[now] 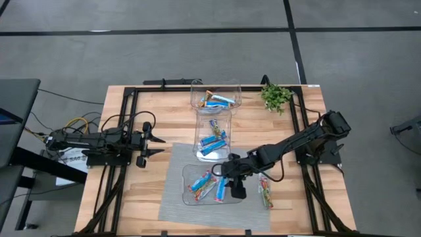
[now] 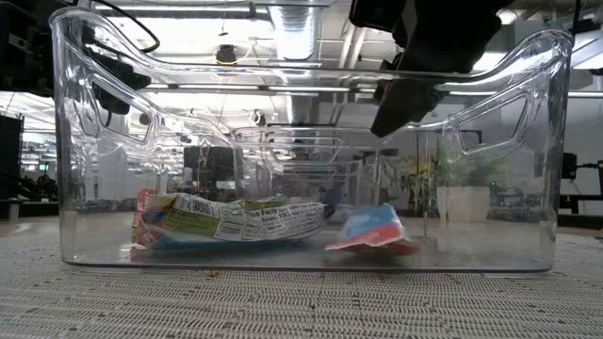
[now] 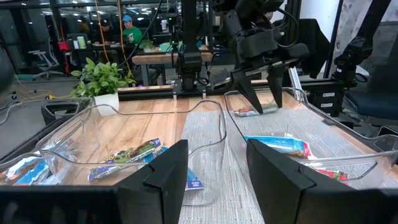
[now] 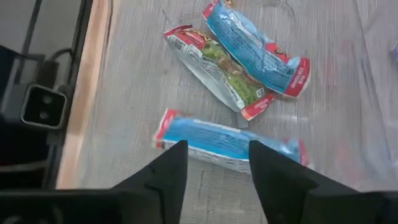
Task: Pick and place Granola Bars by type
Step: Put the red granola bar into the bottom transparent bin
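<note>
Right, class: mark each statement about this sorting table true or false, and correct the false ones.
1. The right pincer hangs over the nearest bin. True.
2. The right pincer grips a blue bar. False: its fingers are apart and empty, and a blue bar lies in the bin below them.
3. The plant stands at the table's far right corner. True.
4. The left pincer reaches into the middle bin. False: it waits open at the table's left side, outside every bin.
5. One bar lies on the mat outside the bins. True.
6. The far bin is empty. False: it holds bars.
</note>
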`<state>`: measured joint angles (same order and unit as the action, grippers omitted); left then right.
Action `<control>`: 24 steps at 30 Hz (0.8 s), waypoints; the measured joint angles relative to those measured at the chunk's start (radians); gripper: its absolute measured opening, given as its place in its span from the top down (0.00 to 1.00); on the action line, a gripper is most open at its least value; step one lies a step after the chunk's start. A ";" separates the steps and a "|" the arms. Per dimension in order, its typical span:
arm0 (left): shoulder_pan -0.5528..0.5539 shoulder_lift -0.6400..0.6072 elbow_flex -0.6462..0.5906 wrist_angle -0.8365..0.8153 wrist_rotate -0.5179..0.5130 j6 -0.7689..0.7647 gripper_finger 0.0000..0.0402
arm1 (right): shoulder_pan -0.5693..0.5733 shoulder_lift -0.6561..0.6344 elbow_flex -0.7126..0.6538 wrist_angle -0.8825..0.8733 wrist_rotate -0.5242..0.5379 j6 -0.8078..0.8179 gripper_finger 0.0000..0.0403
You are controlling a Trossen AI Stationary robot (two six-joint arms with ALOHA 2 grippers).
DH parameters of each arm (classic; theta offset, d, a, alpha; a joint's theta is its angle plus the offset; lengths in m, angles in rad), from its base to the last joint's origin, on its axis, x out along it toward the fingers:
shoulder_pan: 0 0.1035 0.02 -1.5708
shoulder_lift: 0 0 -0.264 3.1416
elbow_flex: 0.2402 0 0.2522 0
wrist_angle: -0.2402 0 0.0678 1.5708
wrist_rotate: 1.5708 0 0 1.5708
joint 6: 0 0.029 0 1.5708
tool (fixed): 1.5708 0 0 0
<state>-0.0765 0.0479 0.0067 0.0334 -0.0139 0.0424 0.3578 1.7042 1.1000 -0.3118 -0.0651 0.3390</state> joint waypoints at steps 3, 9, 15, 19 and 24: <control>0.000 0.000 0.000 0.000 0.000 0.001 0.61 | 0.001 -0.008 0.000 0.002 -0.036 0.100 0.57; 0.000 0.000 0.000 0.000 0.000 0.005 0.61 | 0.001 -0.033 0.000 0.043 -0.292 0.359 0.54; 0.000 0.000 0.000 0.000 0.000 -0.008 0.61 | 0.017 -0.106 0.000 0.092 -0.528 0.566 0.53; 0.000 0.000 0.000 0.000 0.000 0.000 0.61 | 0.042 -0.152 0.001 0.073 -0.691 0.633 0.54; 0.000 0.000 0.000 0.000 0.001 0.000 0.61 | 0.103 -0.186 0.000 -0.047 -0.773 0.755 0.55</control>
<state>-0.0765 0.0479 0.0065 0.0332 -0.0130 0.0424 0.4609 1.5180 1.1004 -0.3588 -0.8383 1.0941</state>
